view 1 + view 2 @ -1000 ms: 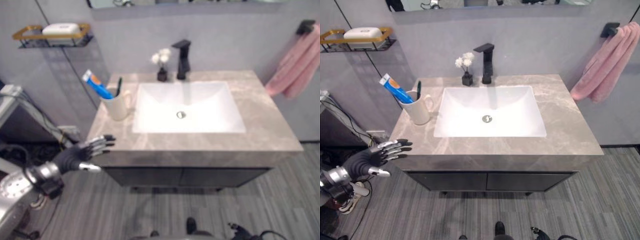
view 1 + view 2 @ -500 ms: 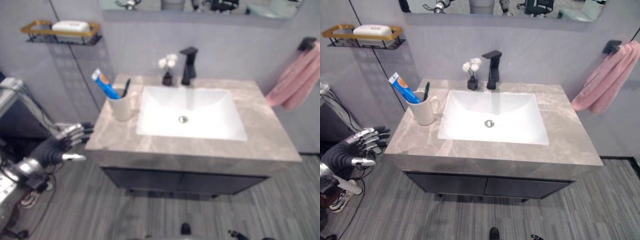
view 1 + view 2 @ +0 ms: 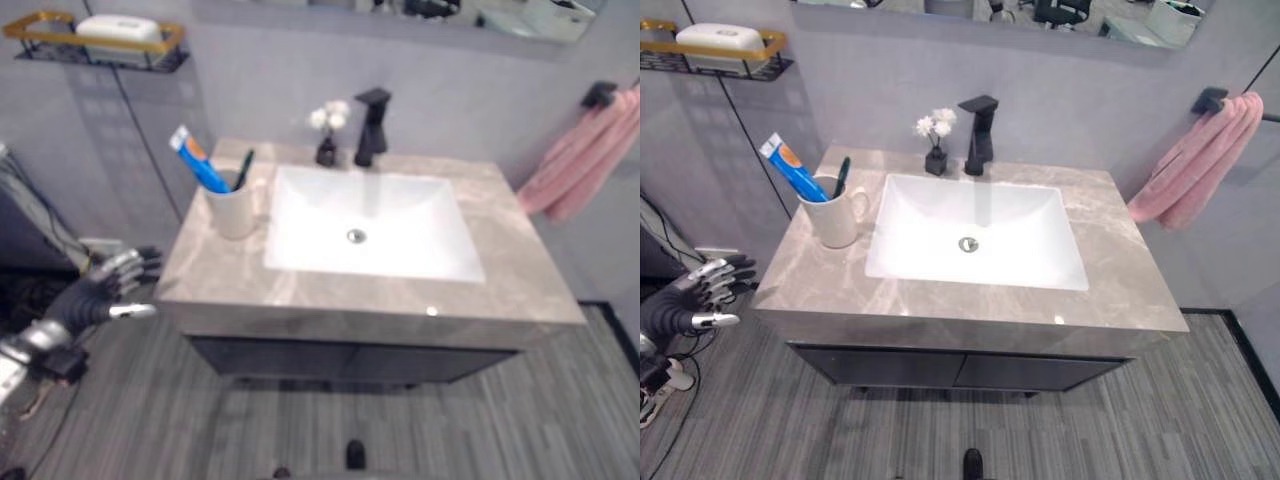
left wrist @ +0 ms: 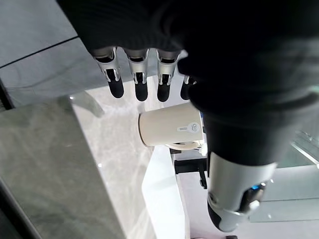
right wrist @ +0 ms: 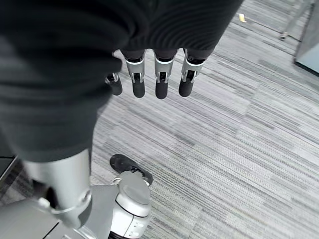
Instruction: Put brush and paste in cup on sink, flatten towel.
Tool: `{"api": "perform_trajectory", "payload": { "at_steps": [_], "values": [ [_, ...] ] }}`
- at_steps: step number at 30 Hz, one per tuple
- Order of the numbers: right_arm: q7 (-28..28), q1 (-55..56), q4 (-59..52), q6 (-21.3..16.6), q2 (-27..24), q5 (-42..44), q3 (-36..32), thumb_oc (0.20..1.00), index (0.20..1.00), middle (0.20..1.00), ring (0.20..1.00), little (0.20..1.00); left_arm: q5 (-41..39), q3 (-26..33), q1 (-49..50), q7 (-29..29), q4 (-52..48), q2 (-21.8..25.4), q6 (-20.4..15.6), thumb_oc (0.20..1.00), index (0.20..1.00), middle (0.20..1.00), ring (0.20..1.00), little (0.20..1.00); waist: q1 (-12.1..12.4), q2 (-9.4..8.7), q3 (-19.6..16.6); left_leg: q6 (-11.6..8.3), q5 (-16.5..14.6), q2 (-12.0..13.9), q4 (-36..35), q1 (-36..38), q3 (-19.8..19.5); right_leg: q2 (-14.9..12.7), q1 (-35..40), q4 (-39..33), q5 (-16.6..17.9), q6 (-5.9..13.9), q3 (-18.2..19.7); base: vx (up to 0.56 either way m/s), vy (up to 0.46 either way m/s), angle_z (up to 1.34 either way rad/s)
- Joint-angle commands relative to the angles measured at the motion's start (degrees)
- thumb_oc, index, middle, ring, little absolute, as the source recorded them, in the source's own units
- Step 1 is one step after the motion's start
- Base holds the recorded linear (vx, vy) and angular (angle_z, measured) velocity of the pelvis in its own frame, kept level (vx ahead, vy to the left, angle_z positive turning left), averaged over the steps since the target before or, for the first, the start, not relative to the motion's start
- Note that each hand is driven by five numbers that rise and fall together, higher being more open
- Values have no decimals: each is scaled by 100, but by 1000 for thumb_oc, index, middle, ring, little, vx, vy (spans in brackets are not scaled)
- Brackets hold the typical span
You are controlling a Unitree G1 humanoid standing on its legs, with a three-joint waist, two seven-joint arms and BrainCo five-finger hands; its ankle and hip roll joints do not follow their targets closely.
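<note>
1. The pink terry towel hangs bunched from a black wall hook, well to the right of the white rectangular sink basin. It looks soft, limp and light, so it will likely drape and slide rather than hold shape; I judge the best hold to be a pinch at a lower hanging edge, drawing it out flat.
2. The blue toothpaste tube with an orange band and the dark-handled toothbrush already stand in the cream ceramic cup, just left of the basin on the grey marble worktop. The cup is rigid and probably breakable.
3. A black tap and a small black vase of white flowers sit behind the basin.
4. The left hand hangs left of the worktop, off its front corner, fingers relaxed and holding nothing.
5. The right hand points down at the grey striped floor, fingers straight and empty.
</note>
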Motion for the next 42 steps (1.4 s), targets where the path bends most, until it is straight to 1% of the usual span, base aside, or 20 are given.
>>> {"api": "perform_trajectory", "payload": {
  "at_steps": [1, 7, 9, 15, 23, 37, 42],
  "values": [
    [-9, -235, 27, 2, -137, 210, -26, 1000, 1000, 1000, 1000, 1000, 78, 231, -511, 189, -29, 41, -472, 1000, 1000, 1000, 1000, 1000, -181, 169, 289, 361, -489, 70, 89, -128, -53, -293, 484, -10, -171, 426, -130, 40, 46, -14],
    [-4, -240, 106, 17, -116, 264, -21, 1000, 1000, 1000, 1000, 1000, 105, 22, -733, 170, 66, -30, -463, 1000, 1000, 1000, 1000, 1000, -236, 170, 321, 371, -519, 77, 88, -125, 10, -279, 437, -10, -145, 434, -82, 34, 21, -3],
    [-1, -233, 83, 17, -161, 260, -28, 1000, 1000, 1000, 1000, 1000, 139, -131, -834, 169, 50, -38, -485, 1000, 1000, 1000, 1000, 1000, -289, 170, 323, 364, -533, 85, 88, -112, 47, -271, 428, -10, -157, 436, -75, 63, 14, -1],
    [-19, -248, 79, 15, -216, 290, -49, 1000, 1000, 1000, 1000, 1000, 193, -274, -972, 213, 136, -78, -488, 1000, 1000, 1000, 1000, 1000, -327, 170, 352, 354, -552, 86, 88, -114, 76, -258, 411, -10, -173, 440, -52, 34, 7, -4],
    [-75, -265, -44, 2, -310, 403, -88, 1000, 1000, 1000, 1000, 1000, 348, -553, -1352, 367, 404, -76, -551, 1000, 1000, 1000, 1000, 1000, -401, 140, 443, 313, -498, 112, 88, -259, 72, -235, 280, -10, -159, 429, -50, 14, 0, -4],
    [-82, -299, -80, -9, -365, 493, -74, 1000, 1000, 1000, 1000, 1000, 503, -609, -1809, 606, 695, 26, -658, 1000, 1000, 1000, 1000, 1000, -438, 84, 594, 288, -441, 112, 88, -451, 67, -236, 110, -10, -168, 420, -86, 0, 0, 0],
    [-78, -317, -83, -9, -389, 516, -48, 1000, 1000, 1000, 1000, 1000, 536, -766, -2007, 618, 750, 76, -651, 1000, 1000, 1000, 1000, 1000, -464, 71, 622, 284, -447, 116, 88, -464, 95, -231, 82, -10, -177, 420, -55, 0, 0, 0]
  ]
}}
